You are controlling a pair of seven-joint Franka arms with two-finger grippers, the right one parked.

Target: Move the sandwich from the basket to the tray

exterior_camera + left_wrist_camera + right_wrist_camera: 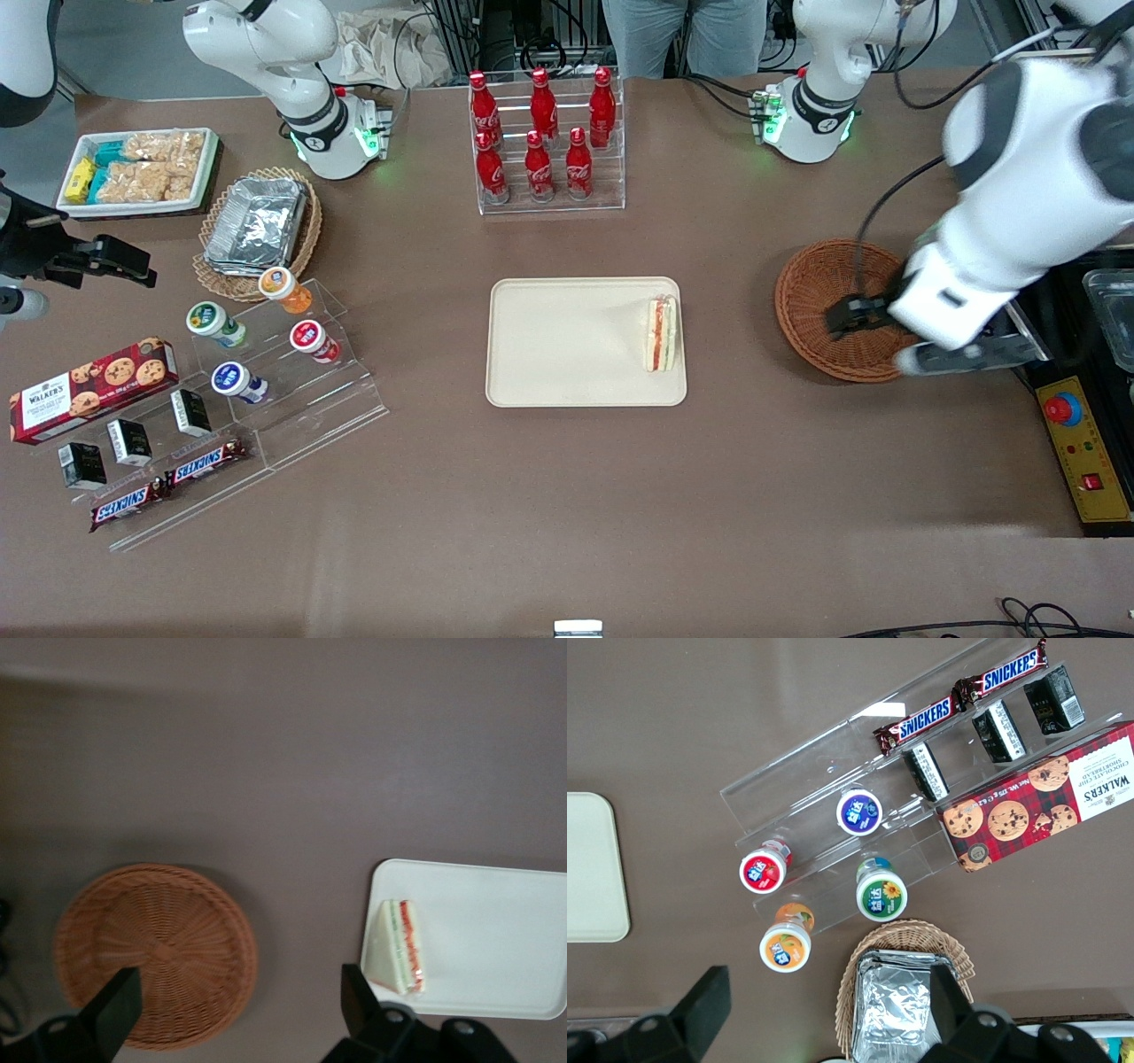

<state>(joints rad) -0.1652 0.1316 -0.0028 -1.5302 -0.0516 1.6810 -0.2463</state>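
The sandwich [661,333] lies on the cream tray [567,341], at the tray's end nearest the basket, with its red and pale layers showing. The reddish-brown wicker basket [811,292] stands beside the tray toward the working arm's end of the table and holds nothing that shows. My gripper [873,337] hangs above the basket's rim, well off the table. In the left wrist view the gripper [237,1010] is open with part of the basket and bare table between its black fingers [115,1012], and the basket [155,952], tray [496,939] and sandwich [403,946] all show below.
A clear rack of red cola bottles [542,142] stands farther from the camera than the tray. Toward the parked arm's end are an acrylic stand with yogurt cups [266,354], a cookie box [93,390], a tan basket of foil trays [257,226] and a snack bin [137,173]. A yellow control box [1081,447] sits near the basket.
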